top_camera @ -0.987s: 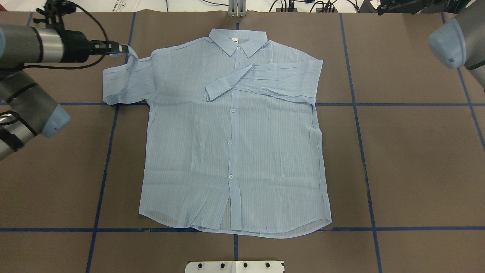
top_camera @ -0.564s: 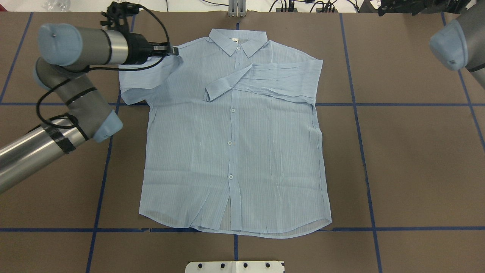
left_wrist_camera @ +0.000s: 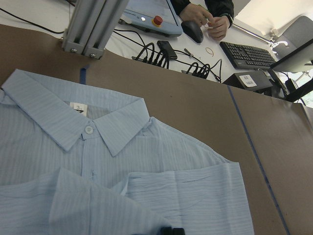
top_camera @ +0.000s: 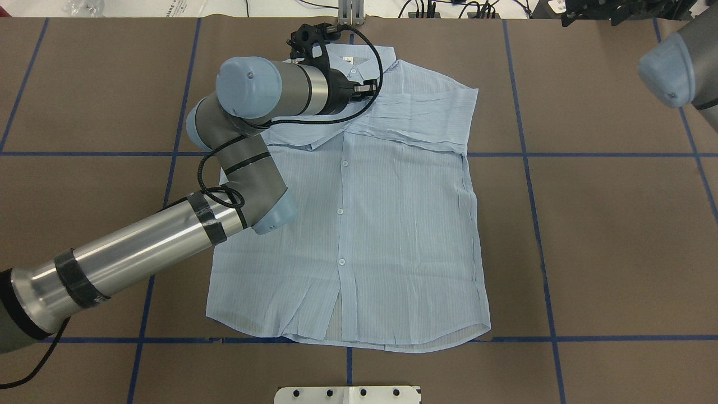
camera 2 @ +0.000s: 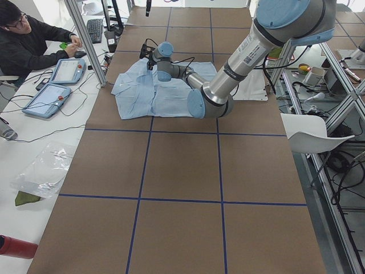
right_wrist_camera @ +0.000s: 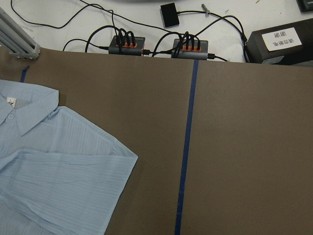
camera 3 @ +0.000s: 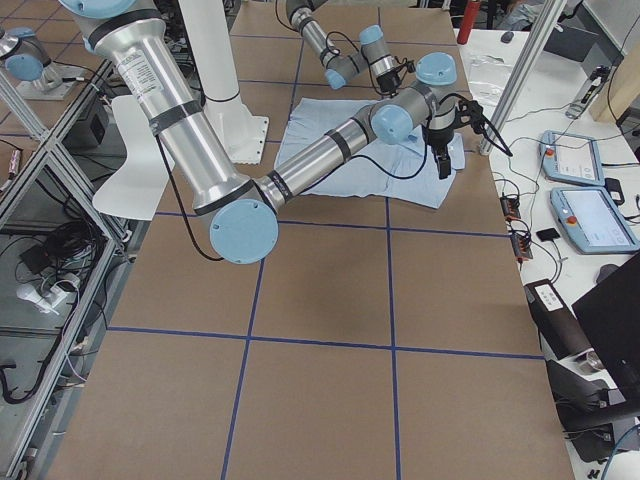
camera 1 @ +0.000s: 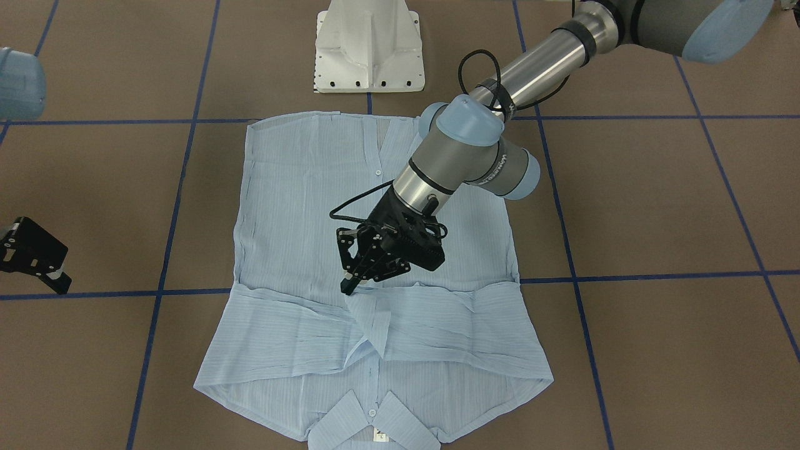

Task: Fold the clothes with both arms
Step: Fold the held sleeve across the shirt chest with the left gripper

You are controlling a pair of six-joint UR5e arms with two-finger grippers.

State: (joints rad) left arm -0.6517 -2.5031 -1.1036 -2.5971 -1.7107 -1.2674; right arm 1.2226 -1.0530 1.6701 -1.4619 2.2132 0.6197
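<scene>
Sleeve (camera 1: 450,309) pinched by its end in the left gripper (camera 1: 347,286), over the shirt (camera 1: 300,206) chest; best lower it flat across the other sleeve (camera 1: 281,319) before letting go

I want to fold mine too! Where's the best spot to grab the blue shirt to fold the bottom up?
Probably the two outer corners of the hem of the shirt, coming down from above at the outer sides. It lies flat with one sleeve already folded across the chest and the other on its way there, so the hem is the free edge left.
</scene>
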